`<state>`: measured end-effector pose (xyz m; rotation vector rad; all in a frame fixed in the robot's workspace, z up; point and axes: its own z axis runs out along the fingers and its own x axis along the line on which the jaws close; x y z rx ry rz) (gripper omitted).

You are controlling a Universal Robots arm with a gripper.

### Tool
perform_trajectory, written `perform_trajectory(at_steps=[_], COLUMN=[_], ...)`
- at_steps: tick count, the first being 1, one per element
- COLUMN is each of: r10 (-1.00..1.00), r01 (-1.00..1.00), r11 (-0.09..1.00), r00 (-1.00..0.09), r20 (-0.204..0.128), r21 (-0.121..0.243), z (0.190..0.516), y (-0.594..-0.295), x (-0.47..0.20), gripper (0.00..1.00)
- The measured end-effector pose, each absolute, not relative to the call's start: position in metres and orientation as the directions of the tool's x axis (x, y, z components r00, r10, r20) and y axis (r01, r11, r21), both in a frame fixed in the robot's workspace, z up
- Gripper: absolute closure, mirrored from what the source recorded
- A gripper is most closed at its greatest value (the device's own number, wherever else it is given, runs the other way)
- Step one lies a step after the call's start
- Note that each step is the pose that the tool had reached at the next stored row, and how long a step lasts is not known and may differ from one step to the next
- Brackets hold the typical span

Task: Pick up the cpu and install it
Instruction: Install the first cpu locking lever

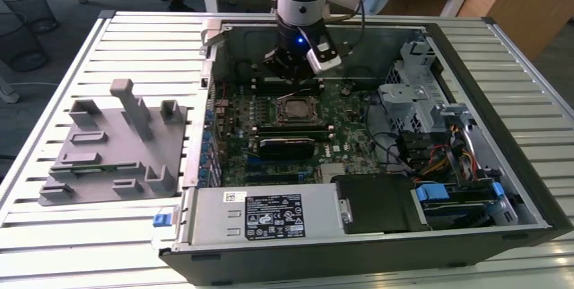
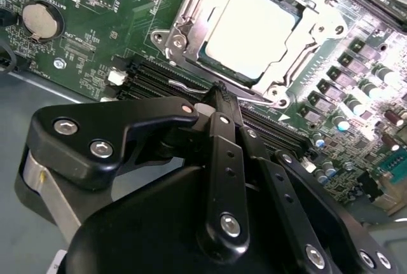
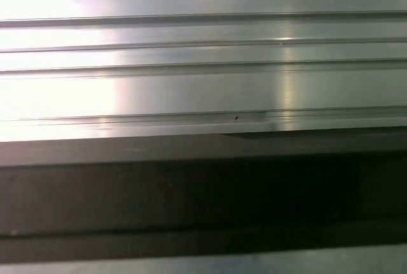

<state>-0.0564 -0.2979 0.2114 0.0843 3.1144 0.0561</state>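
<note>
Black linkage bars of the gripper (image 2: 219,89) crowd the near field in the second wrist view; the two fingers meet at a narrow tip with nothing between them, so the gripper reads as closed and empty.

Just ahead of that tip run the dark memory slots (image 2: 159,80), and just beyond them sits the cpu (image 2: 253,29), a flat square chip with a bright silvery top plate. It lies inside the silver metal socket frame (image 2: 184,29) on the green motherboard (image 2: 82,20). It appears level and seated, its edges parallel with the frame.

Judgement: placement looks done, and the step in hand is to close the socket's wire lever. To do it well, the arm should press the thin wire lever down towards the board, not sideways, since the tip hovers close over the slots.

In the exterior view the gripper (image 1: 289,67) hangs inside the open grey computer case (image 1: 502,168), slightly behind the socket (image 1: 294,109). Well off to the side stands the grey plastic fixture plate with upright blocks (image 1: 117,141).

Hard to make out: glare washes out the chip's top, so markings and corner notch are unreadable. Whether the frame is latched cannot be told. The first wrist view shows ribbed pale metal slats (image 3: 203,64) above a dark band, nothing of the socket.
</note>
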Motion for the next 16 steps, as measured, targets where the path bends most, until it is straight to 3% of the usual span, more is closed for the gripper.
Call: perform_trajectory(at_steps=[16], r10=[0.054], r01=[0.054], r11=[0.998], r00=[-0.998], r20=[-0.024], r21=[0.031], z=[0.2034], y=[-0.298], x=[-0.047], gripper=[0.89])
